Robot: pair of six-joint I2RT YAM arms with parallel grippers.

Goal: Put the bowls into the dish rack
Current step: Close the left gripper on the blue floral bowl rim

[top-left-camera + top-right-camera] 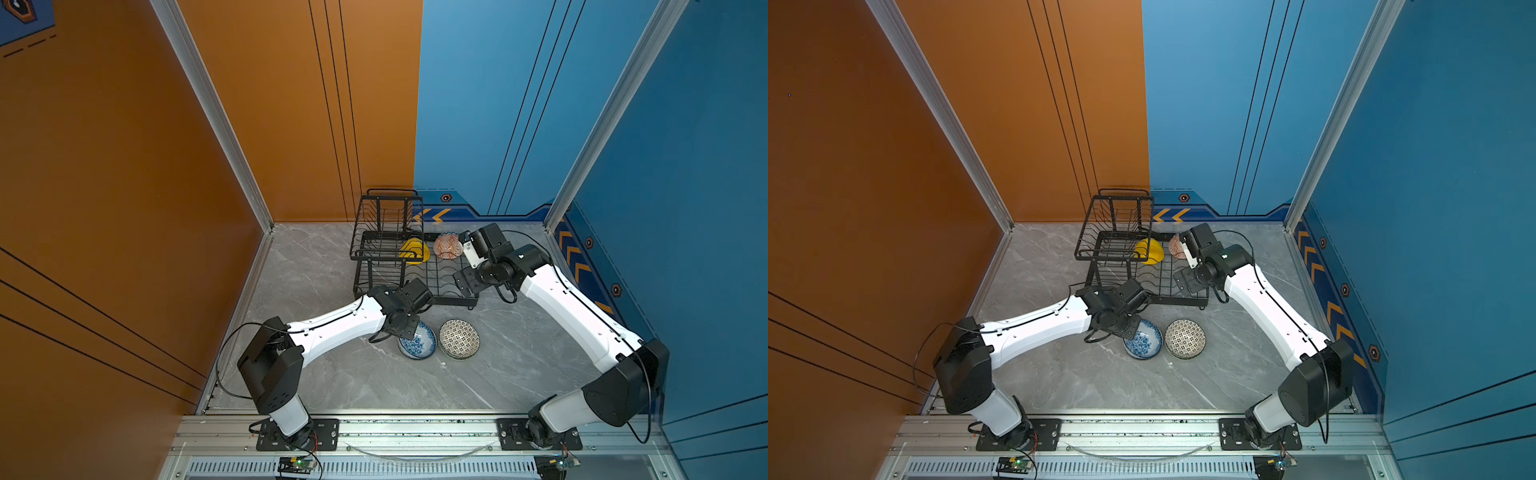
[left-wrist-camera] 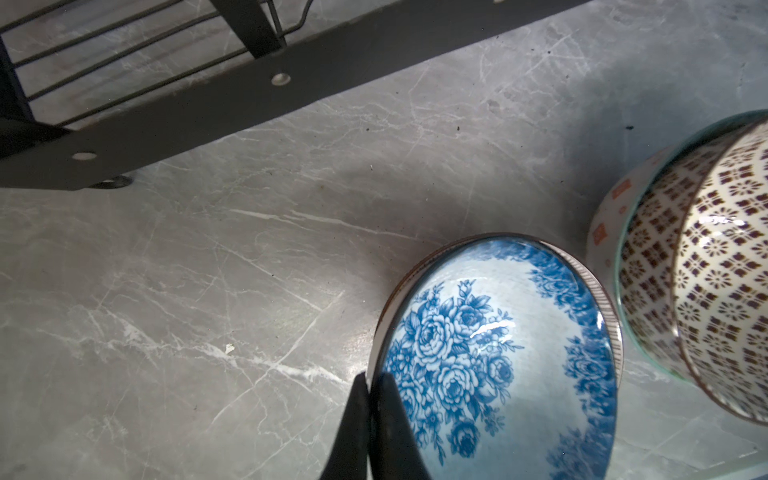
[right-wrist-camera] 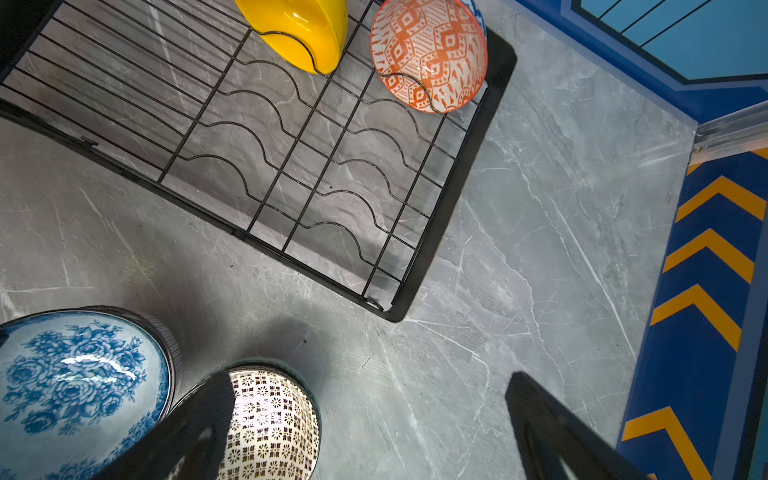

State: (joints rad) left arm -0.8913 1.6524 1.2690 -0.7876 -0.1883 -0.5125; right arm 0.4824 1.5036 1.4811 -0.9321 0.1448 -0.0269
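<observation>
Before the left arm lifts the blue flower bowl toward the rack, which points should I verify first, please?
1. Grip: left end effector shut on blue floral bowl rim: ok.
2. Single load: not ok, it nests in a striped-rim bowl.
3. Free slots: ok, dish rack holds only yellow bowl and orange-patterned bowl.
4. Other side: right end effector open, empty: ok.
5. Path: right arm clear of rack: cannot tell.

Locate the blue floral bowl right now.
In both top views the blue floral bowl is near centre, in front of the dish rack, just left of the geometric bowl; the left claw pinches its rim.
</observation>
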